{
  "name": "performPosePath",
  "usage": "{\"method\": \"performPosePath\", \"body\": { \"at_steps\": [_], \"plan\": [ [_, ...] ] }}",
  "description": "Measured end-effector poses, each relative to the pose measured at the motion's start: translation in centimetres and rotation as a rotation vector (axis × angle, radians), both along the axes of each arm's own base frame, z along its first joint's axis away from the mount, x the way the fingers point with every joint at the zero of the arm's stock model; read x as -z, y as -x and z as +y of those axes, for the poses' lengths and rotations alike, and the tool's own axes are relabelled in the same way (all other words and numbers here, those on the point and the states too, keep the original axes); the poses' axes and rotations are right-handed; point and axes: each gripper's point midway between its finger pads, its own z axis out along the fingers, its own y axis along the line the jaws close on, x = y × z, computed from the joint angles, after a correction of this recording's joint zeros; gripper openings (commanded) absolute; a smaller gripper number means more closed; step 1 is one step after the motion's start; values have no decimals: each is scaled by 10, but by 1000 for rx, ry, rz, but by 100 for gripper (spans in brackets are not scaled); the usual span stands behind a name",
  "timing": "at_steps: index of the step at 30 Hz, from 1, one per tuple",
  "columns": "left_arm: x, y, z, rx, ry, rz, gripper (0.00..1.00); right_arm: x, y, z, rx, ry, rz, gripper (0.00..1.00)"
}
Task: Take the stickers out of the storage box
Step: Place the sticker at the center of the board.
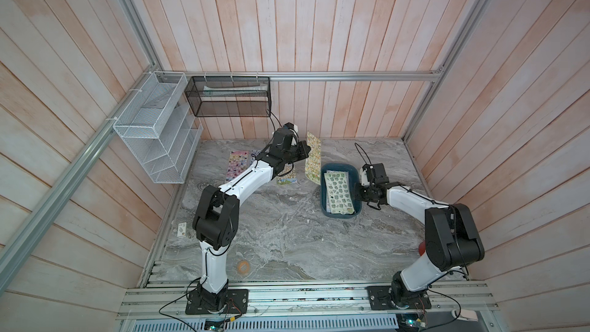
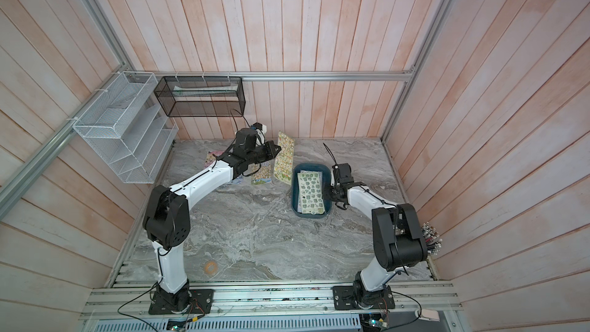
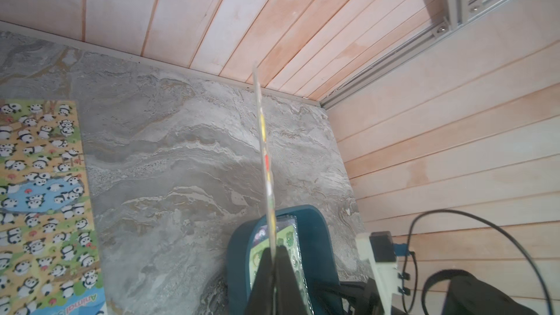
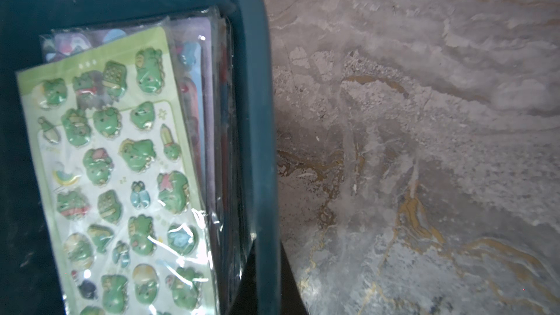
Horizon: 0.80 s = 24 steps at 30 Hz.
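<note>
Left wrist: left gripper (image 3: 274,251) pinches yellow sheet (image 3: 266,159)
Right gripper (image 1: 359,193): clamped on storage box (image 1: 341,217) rim (steadying)
Table (image 1: 287,228): lay sheet flat, box's nine o'clock

Right of centre in a top view, the storage box (image 1: 323,199) is set on the table (image 1: 287,234), the stickers (image 1: 340,191) stacked in it. Just left of it, one sheet (image 1: 313,164) is held on edge by the left gripper (image 1: 308,152). Further left, flat sheets (image 1: 237,164) are laid out. At upper left, a wire rack (image 1: 156,129) and a mesh basket (image 1: 230,97) are hung.
</note>
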Motion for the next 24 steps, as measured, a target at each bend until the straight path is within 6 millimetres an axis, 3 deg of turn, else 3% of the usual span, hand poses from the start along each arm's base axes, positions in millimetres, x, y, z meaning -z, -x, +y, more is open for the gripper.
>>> {"method": "performPosePath", "body": {
  "at_steps": [7, 14, 20, 24],
  "plan": [
    [60, -49, -16, -35, -50, 50, 0, 0, 0, 1, -3, 0, 0, 6],
    [125, -69, 6, -117, -125, 145, 0, 0, 1, 3, -8, 0, -1, 5],
    [143, -78, 26, -162, -137, 179, 0, 0, 1, 5, -13, 1, 0, 6],
    [150, -82, 27, -165, -139, 184, 0, 0, 1, 5, -13, 1, 0, 5]
  ]
}}
